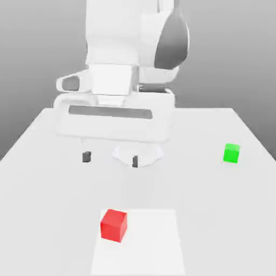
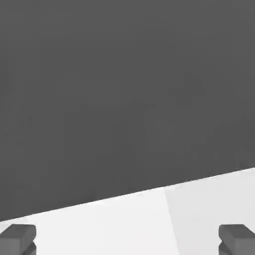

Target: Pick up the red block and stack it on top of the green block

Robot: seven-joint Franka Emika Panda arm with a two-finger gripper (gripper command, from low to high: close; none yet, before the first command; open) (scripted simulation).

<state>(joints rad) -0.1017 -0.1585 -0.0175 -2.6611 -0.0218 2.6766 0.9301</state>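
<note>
The red block [image 1: 114, 225] rests on the white table near the front, a little toward the exterior view's left. Over at the exterior view's right, farther back, sits the green block [image 1: 232, 153]. My gripper [image 1: 110, 159] hangs above the middle of the table, behind the red block and well apart from it, open with its two dark fingertips [image 1: 86, 157] spread wide and nothing between them. In the hand view, the gripper [image 2: 127, 239] shows both dark fingertips [image 2: 17, 238] far apart over the table.
The white table [image 1: 48, 188] has a lighter rectangular patch [image 1: 148, 242] at the front, whose corner the red block overlaps. The arm's bulky white body [image 1: 129, 64] towers over the table's back half. In the hand view the table edge [image 2: 124, 195] meets a grey background.
</note>
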